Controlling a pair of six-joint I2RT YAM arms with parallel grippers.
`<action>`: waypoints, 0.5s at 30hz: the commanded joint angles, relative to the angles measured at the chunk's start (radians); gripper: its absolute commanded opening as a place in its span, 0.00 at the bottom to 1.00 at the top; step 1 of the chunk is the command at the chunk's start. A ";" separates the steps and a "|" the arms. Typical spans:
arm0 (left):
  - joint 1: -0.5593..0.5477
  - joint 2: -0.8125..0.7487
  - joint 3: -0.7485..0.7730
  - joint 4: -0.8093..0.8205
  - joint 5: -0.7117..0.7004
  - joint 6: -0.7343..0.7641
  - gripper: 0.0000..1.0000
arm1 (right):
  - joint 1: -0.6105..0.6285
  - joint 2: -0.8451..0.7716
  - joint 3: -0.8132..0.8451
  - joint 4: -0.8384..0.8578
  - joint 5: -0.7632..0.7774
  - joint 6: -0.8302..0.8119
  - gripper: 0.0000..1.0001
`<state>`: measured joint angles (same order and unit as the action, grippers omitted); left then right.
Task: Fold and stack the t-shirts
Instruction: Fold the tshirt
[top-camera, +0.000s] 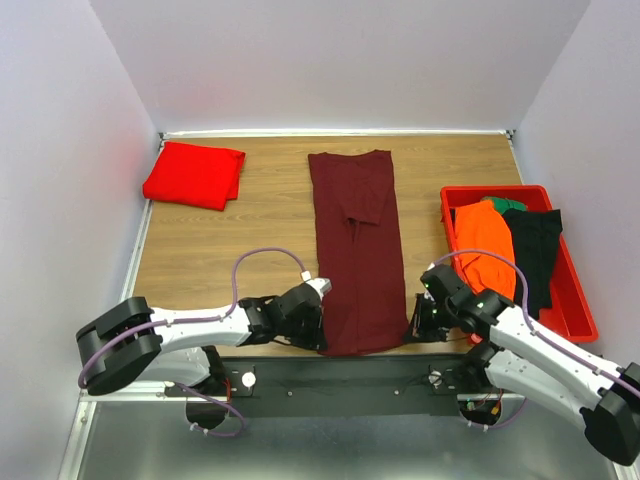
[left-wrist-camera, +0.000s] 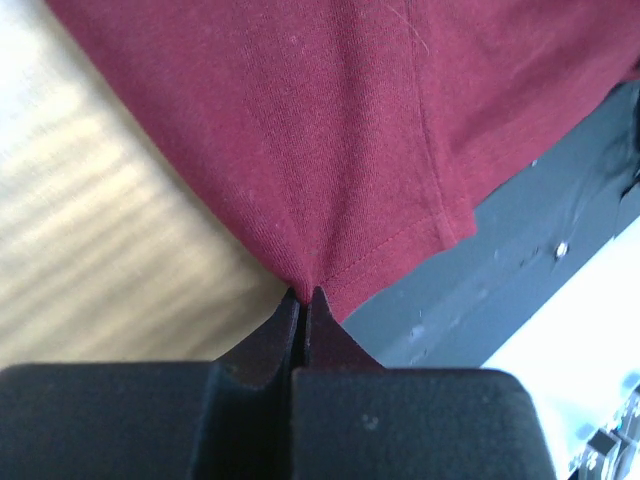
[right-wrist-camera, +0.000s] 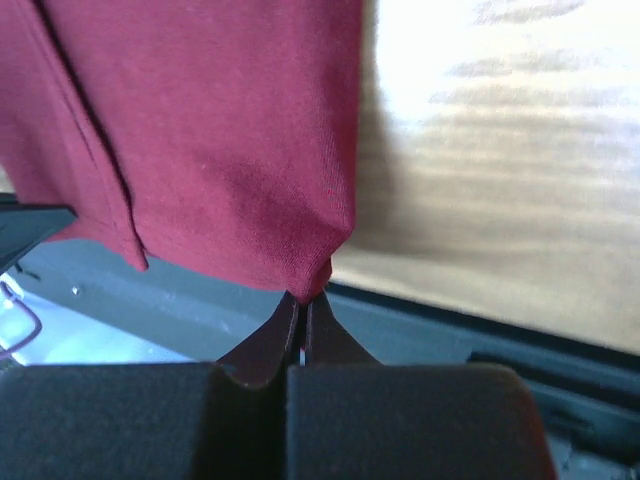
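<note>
Maroon t-shirt (top-camera: 355, 250): laid as a long narrow strip down the middle of the table (top-camera: 250, 215), sleeves folded in, near hem reaching the table's near edge. Its near left hem corner is pinched in the left gripper (left-wrist-camera: 303, 300), jaws clamped on a small point of cloth. Its near right hem corner is pinched likewise in the right gripper (right-wrist-camera: 303, 302), jaws closed tight on the very tip of the fabric.

Risk, as judged: both holds take little cloth, the right one the least. A lift or a pull toward the far end could slip that corner out, dropping one side and skewing the fold. Uneven travel of the two arms would twist the strip, or drag the whole shirt along the wood instead of doubling it. The folded-in sleeve, loose on top, may flop out as the hem rises.

Red t-shirt (top-camera: 195, 174): folded, far left corner of the table, well apart; probably the stacking place.

Red bin (top-camera: 583, 305): right side, holding orange, black and green garments. It sits near the right arm, which could brush it on a wide swing.
</note>
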<state>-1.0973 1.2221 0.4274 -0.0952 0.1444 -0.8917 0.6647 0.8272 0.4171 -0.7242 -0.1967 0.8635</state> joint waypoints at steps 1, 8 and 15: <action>-0.016 -0.038 0.036 -0.089 -0.057 -0.012 0.00 | 0.016 -0.020 0.100 -0.096 0.075 -0.004 0.01; 0.051 0.010 0.226 -0.133 -0.178 0.100 0.00 | 0.016 0.128 0.249 0.034 0.308 -0.055 0.00; 0.204 0.083 0.336 -0.083 -0.203 0.171 0.00 | 0.016 0.347 0.368 0.203 0.508 -0.073 0.00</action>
<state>-0.9512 1.2675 0.7315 -0.1997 -0.0025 -0.7841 0.6754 1.0752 0.7094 -0.6445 0.1154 0.8143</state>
